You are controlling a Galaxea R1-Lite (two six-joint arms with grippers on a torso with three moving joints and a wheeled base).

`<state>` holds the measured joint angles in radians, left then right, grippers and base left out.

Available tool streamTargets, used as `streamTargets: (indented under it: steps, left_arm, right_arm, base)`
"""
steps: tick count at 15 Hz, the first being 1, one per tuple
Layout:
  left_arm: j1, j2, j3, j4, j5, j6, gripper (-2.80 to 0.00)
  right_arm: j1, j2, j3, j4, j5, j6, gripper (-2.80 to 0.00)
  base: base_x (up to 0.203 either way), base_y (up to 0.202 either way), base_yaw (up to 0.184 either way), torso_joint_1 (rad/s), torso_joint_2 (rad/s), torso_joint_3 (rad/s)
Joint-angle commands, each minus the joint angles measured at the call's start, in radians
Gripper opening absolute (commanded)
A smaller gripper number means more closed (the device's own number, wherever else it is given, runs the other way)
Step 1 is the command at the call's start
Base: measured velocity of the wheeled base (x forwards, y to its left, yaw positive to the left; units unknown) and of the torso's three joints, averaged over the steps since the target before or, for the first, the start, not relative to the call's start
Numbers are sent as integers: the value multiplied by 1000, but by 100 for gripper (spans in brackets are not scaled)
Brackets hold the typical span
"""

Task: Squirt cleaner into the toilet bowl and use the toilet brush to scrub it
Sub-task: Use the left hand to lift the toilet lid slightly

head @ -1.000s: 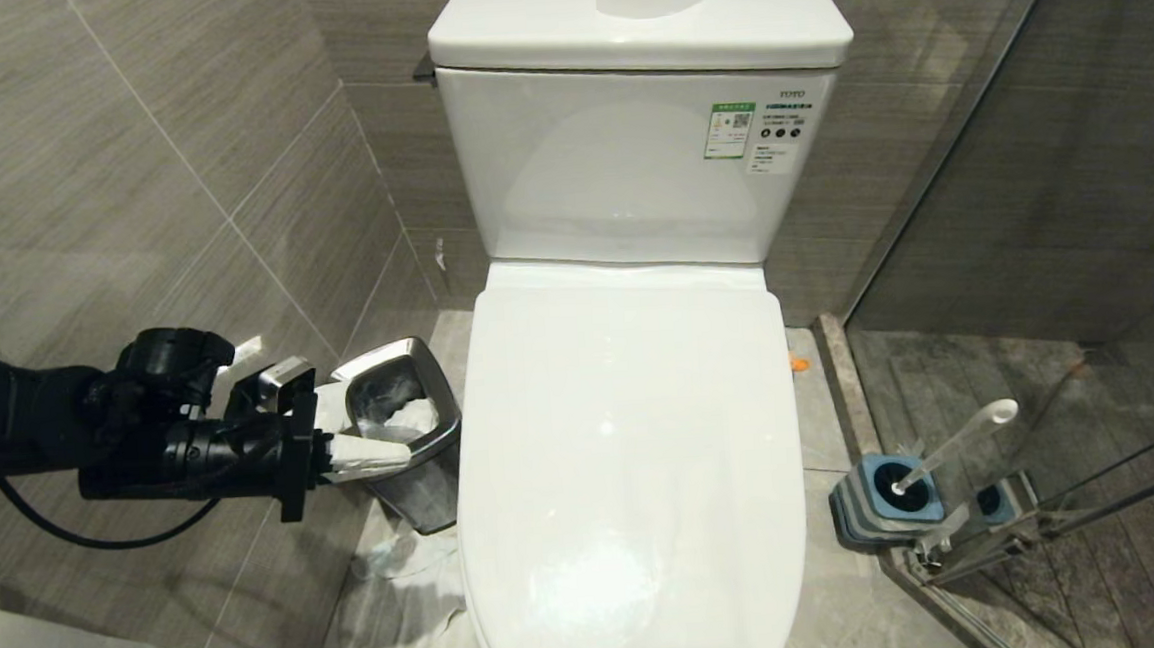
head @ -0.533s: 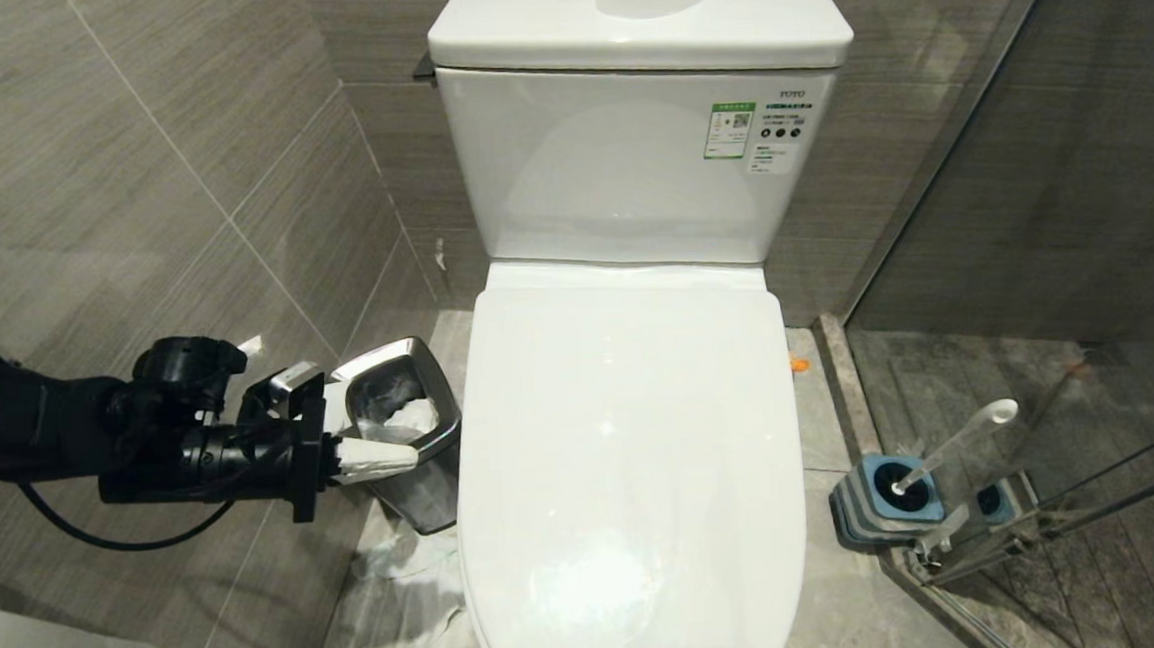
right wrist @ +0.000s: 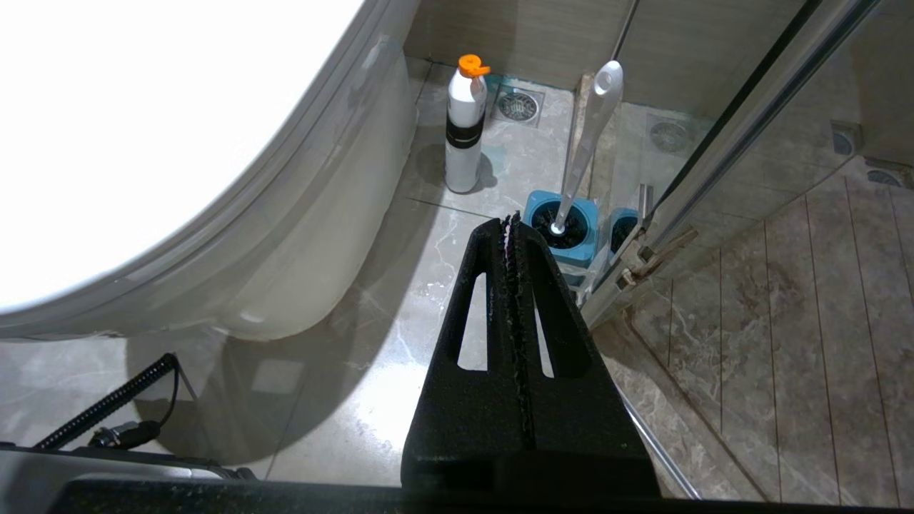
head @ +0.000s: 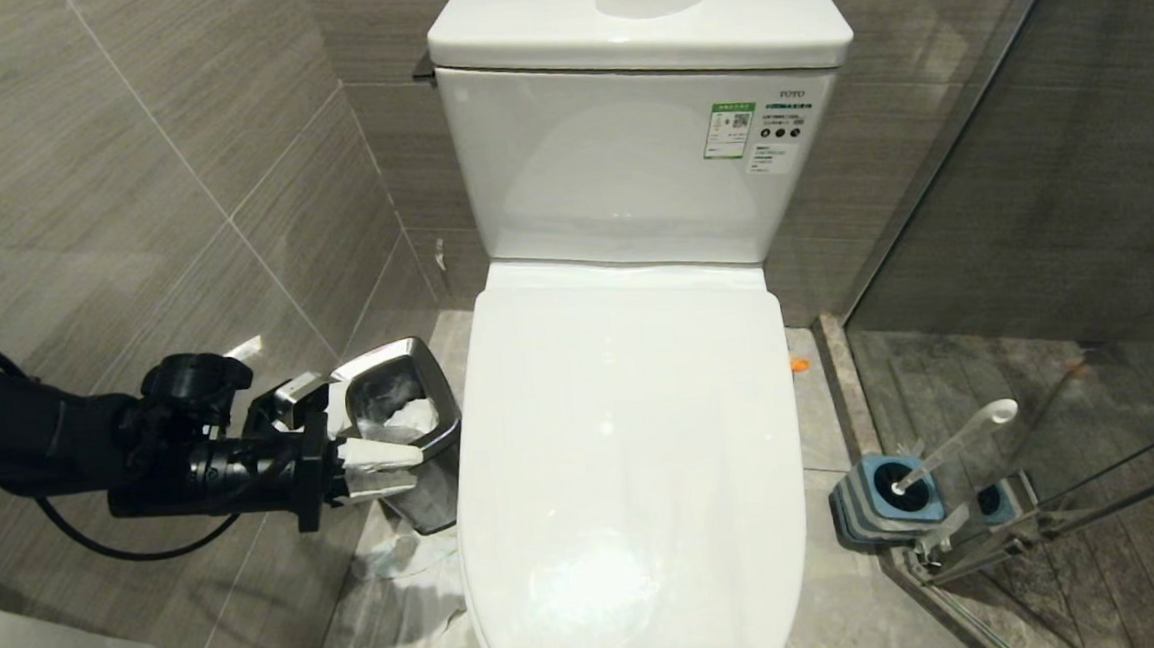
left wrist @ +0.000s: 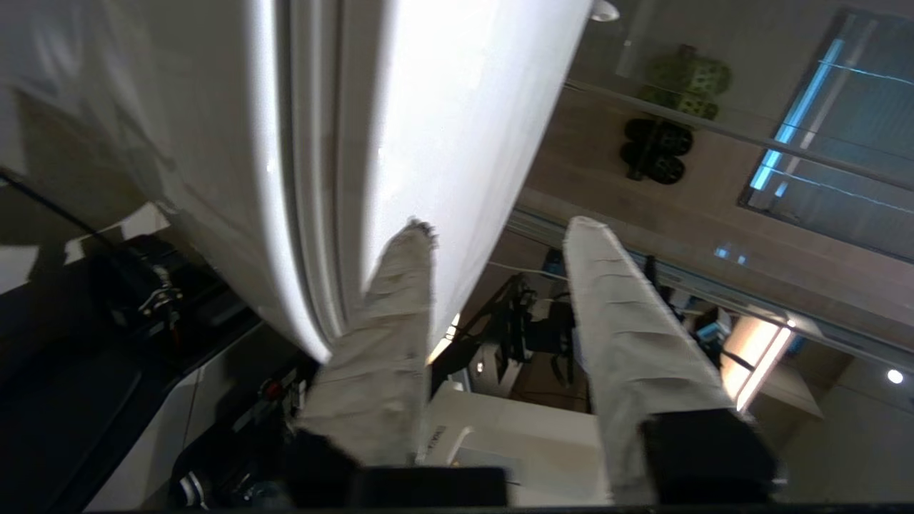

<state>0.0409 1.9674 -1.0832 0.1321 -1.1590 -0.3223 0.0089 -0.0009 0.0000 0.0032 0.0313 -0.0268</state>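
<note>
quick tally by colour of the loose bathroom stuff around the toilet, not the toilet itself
White: 2 – toilet brush, bottle with an orange cap
Steel: 1 – waste bin
Blue and grey: 1 – brush holder
Total: 4

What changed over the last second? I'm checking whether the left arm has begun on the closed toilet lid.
The left gripper edged right toward the side of the toilet lid and its white-wrapped fingers parted from shut to open; they hold nothing. The lid is still down, the steel waste bin and the toilet brush in its holder are unmoved, and the right gripper remains shut.
</note>
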Motion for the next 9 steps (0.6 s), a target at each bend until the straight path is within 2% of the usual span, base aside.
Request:
streamTargets:
  steps: [1, 4, 6, 7, 9]
  left_arm:
    - [13, 2, 0, 1, -22, 0, 0]
    - [29, 12, 0, -2, -59, 3, 0]
    - [40, 26, 5, -2, -97, 38, 0]
    - [44, 34, 12, -2, -112, 80, 0]
    - [54, 53, 52, -1, -151, 231, 0]
  right_arm:
    - [0, 1, 0, 0, 1, -1, -280]
    - [0, 1, 0, 0, 1, -1, -280]
    - [1, 1, 0, 0, 1, -1, -280]
    - [0, 1, 0, 0, 1, -1, -280]
    - [1, 1, 0, 0, 1, -1, -280]
  base:
    - [0, 0, 0, 0, 0, 0]
    - [0, 0, 0, 0, 0, 0]
    - [0, 0, 0, 0, 0, 0]
    - [0, 0, 0, 0, 0, 0]
    - [0, 0, 0, 0, 0, 0]
